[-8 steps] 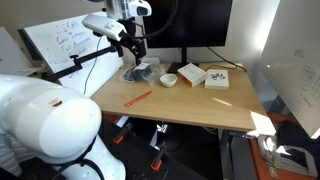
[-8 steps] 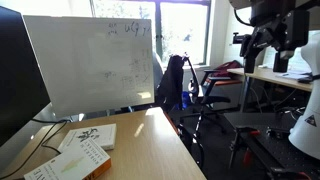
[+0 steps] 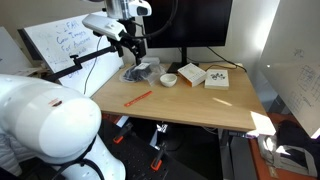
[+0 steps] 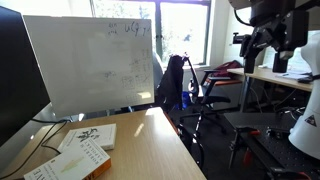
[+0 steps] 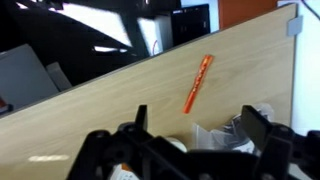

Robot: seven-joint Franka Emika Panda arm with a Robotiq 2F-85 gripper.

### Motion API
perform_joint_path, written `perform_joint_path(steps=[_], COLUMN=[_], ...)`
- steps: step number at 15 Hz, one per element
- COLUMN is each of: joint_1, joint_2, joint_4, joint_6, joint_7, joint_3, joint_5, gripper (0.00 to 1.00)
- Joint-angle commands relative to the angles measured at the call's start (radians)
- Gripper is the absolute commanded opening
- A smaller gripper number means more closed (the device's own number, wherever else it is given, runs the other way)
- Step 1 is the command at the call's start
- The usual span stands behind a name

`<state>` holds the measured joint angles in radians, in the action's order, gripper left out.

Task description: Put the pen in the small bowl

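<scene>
1. A white Franka arm held its gripper (image 3: 132, 50) in the air over the far edge of a wooden bench (image 3: 205, 105), beside a dark monitor (image 3: 195, 25).
2. In the wrist view, the gripper's fingers (image 5: 262, 135) stood wide apart, with nothing clamped between them.
3. The orange pen (image 3: 138, 97) lay flat on bare wood near the bench edge closest to the robot's body, well apart from the gripper. The wrist view showed it lying at a slant (image 5: 198, 83).
4. The small white bowl (image 3: 169, 79) sat toward the far edge, between a crumpled dark wrapper (image 3: 140, 72) and two flat books (image 3: 205, 77).
5. The task looked barely begun: the pen was not yet grasped, and the step in hand appeared to be the approach.
6. The next move would call for lowering over the pen and turning the wrist so the fingers straddle its barrel. The gripper would then pinch it, lift it, and carry it to the bowl, clear of the wrapper.
</scene>
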<state>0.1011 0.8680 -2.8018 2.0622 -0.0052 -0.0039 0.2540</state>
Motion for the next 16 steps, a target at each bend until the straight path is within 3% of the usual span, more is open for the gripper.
perform_joint_path(steps=[1, 7, 13, 16], joint_1=[-0.029, -0.011, 0.052, 0.109], joint_2=[-0.113, -0.522, -1.013, -1.274], joint_4=[0.033, 0.119, 0.355, 0.536], joint_6=[0.081, 0.421, 0.666, 0.713], joint_7=[0.126, 0.418, 0.449, 0.527], joint_3=[0.090, 0.272, 0.256, 0.198], joint_5=[0.006, 0.010, 0.073, -0.015], gripper=[1.00, 1.00, 1.00, 1.00])
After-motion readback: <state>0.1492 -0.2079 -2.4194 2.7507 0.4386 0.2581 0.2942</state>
